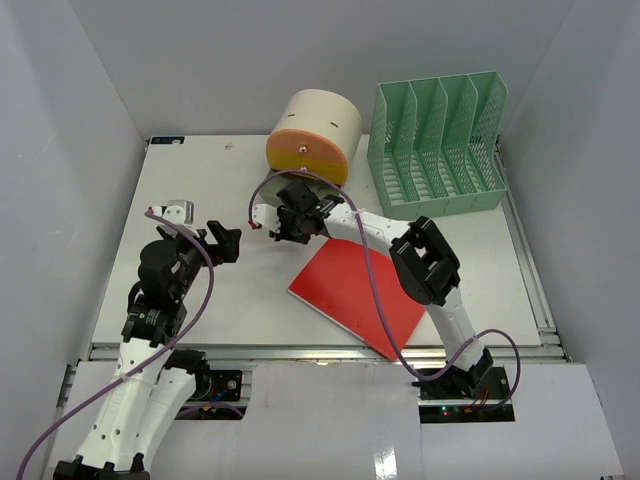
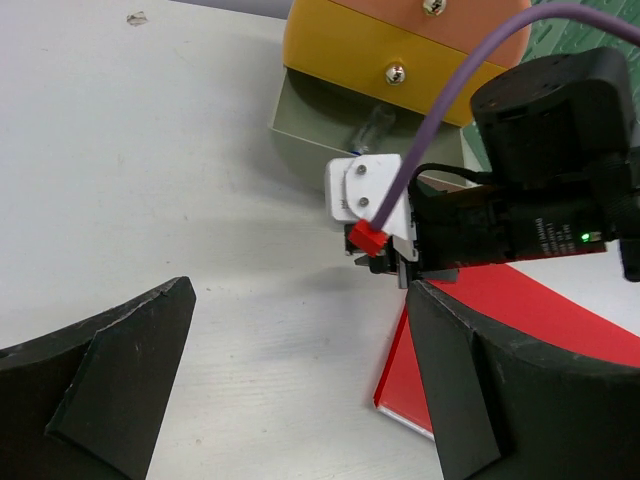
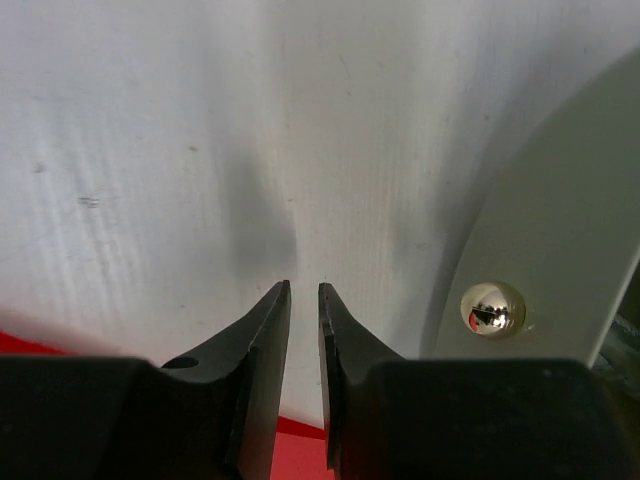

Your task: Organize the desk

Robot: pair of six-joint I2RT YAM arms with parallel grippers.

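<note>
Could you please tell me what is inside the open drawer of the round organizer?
In the left wrist view, the drawer holds one small clear object, hard to identify. The right arm covers the drawer's right part.

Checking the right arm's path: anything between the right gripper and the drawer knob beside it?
Nothing visible. In the right wrist view the right gripper has its jaws almost shut with nothing between them, over bare desk. The shiny knob on the pale drawer front sits just right of the fingertips, with only open tabletop between.
</note>
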